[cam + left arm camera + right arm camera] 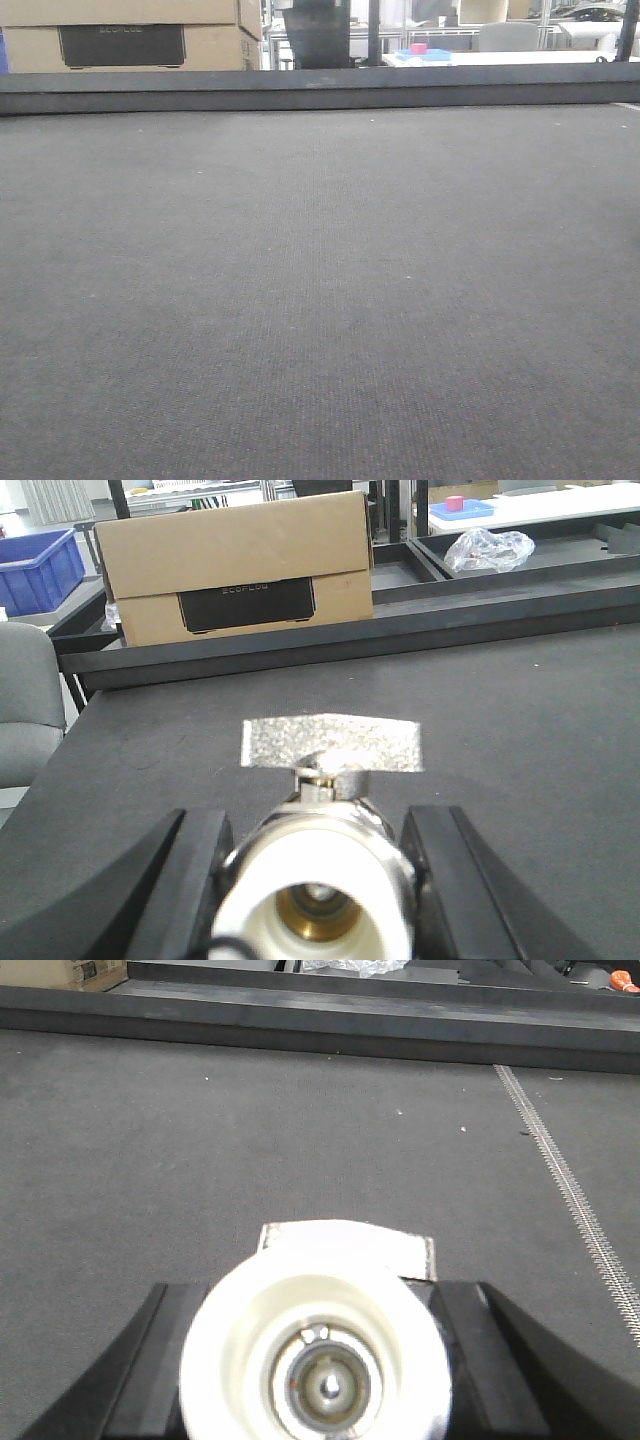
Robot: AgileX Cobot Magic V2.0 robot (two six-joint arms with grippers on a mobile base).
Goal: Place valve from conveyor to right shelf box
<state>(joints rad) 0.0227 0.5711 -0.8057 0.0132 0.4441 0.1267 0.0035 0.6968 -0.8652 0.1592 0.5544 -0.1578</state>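
A white-capped valve (312,905) sits in my left hand (318,832), jaws snug on its metal body, lever (330,742) up, above the dark bench (520,710). My right hand (316,1305) clamps a second valve (315,1355) likewise. Each looks rigid, weighty and slick. Gripping bare metal behind the cap seems safest, since smooth plastic could slip.
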